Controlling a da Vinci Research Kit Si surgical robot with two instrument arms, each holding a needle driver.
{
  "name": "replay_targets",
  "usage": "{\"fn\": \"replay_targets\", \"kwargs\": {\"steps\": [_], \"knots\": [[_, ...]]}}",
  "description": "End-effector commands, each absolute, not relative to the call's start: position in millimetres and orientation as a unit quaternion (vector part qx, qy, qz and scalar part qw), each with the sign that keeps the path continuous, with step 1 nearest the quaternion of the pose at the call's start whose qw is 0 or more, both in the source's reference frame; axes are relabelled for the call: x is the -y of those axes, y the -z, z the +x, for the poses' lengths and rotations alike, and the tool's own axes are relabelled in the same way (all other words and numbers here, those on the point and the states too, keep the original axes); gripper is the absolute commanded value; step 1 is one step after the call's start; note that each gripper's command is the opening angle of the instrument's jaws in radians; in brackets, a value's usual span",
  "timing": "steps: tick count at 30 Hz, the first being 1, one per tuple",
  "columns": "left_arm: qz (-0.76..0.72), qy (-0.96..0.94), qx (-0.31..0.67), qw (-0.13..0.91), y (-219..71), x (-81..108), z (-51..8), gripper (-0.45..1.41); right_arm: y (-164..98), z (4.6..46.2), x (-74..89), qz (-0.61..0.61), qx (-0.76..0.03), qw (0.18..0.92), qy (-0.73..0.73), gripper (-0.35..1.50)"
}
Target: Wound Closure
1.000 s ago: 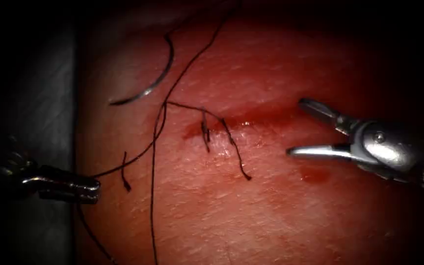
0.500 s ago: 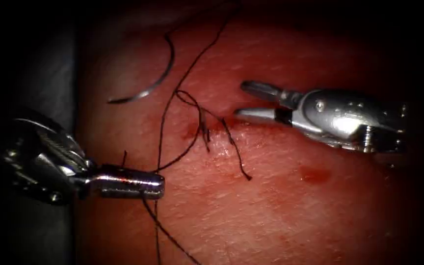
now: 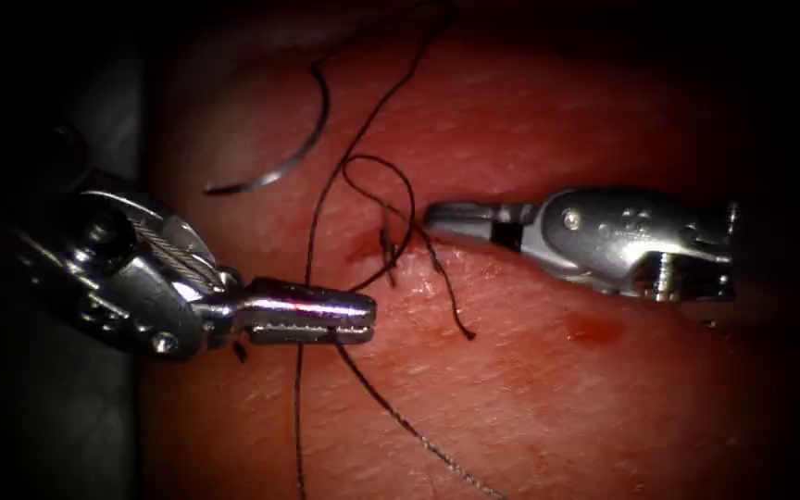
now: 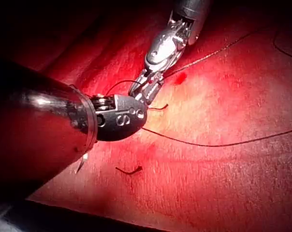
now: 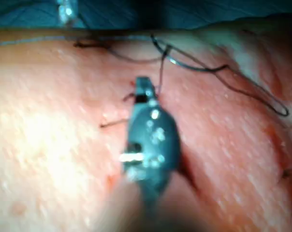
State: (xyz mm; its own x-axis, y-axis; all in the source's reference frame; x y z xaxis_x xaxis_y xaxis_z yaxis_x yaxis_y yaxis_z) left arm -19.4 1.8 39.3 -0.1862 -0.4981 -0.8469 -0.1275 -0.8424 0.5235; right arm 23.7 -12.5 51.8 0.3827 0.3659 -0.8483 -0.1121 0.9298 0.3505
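This looks like a lab bench for practice; a slab of tissue (image 3: 511,389) lies on a grey table (image 3: 85,139); beside the tissue's left edge the table shows; shiny robot tools work above it.

Red tissue (image 3: 530,398), black thread (image 3: 312,231), silver needle (image 3: 293,157).

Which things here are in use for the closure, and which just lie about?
In use:
left tool, shut on the thread
right tool, jaws shut at the cut

Lying about:
needle, loose on the tissue
cut thread end
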Motion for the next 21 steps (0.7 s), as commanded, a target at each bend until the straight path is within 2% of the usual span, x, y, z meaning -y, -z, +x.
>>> {"fn": "replay_targets", "kwargs": {"steps": [1, 8, 14, 21], "knots": [[0.627, 0.726, 0.251, 0.128, -40.3, -1.9, -20.6, -0.45, -52.4, 25.0, 13.2, 0.129, -0.546, 0.816, -0.14, -0.35], [0.632, 0.722, 0.25, 0.128, -41.2, -2.2, -21.8, -0.45, -53.1, 25.2, 11.9, 0.144, -0.58, 0.791, -0.135, -0.35], [0.636, 0.72, 0.246, 0.127, -43.3, -1.6, -21.5, -0.45, -54.5, 24.8, 9.9, 0.179, -0.641, 0.728, -0.166, -0.35], [0.639, 0.716, 0.248, 0.132, -46.5, -2.3, -20.9, -0.45, -55.1, 25.8, 9.6, 0.213, -0.668, 0.692, -0.172, -0.35]]}}
